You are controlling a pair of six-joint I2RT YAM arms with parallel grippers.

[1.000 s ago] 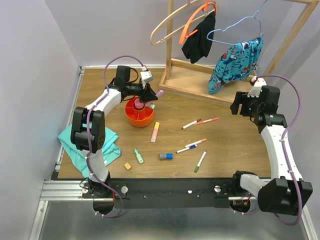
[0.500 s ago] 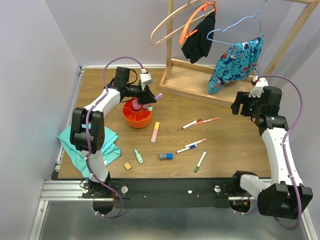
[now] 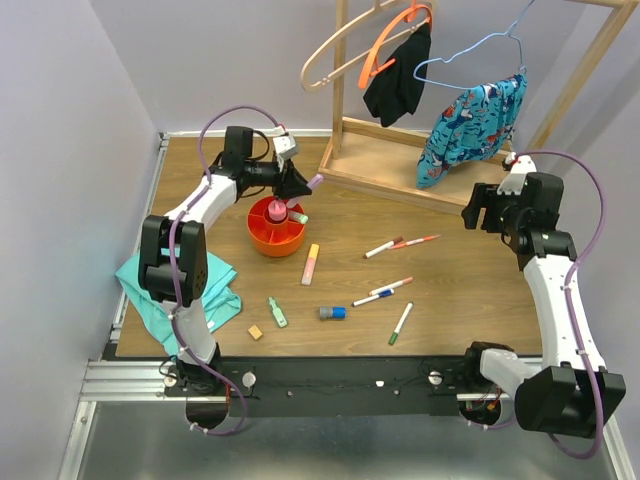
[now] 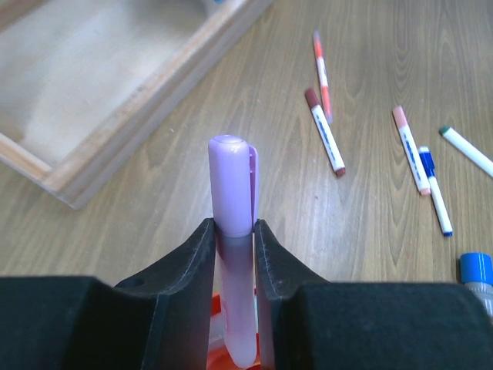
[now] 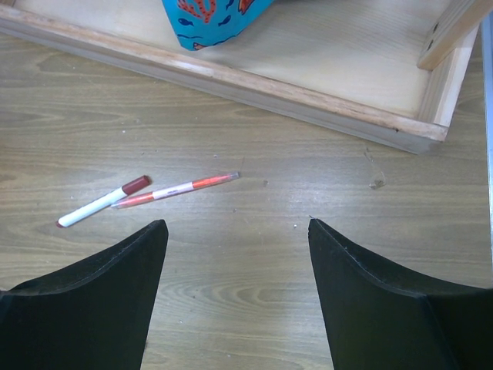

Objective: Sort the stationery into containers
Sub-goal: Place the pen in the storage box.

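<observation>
My left gripper is shut on a lilac highlighter, held just above the far rim of the round orange organiser. A sliver of orange shows under the jaws in the left wrist view. A pink-capped tube stands in the organiser's central cup. On the table lie a pink-and-yellow highlighter, several thin markers, a green highlighter, a blue-grey piece and a tan cube. My right gripper is open and empty above bare wood, right of a brown-capped marker and an orange marker.
The wooden rack base with hangers and hanging clothes stands at the back, close behind both grippers; it also shows in the right wrist view. A teal folded cloth lies at the table's left edge.
My left gripper has shifted slightly back and to the left with the lilac highlighter still in it. The right arm has barely moved.
</observation>
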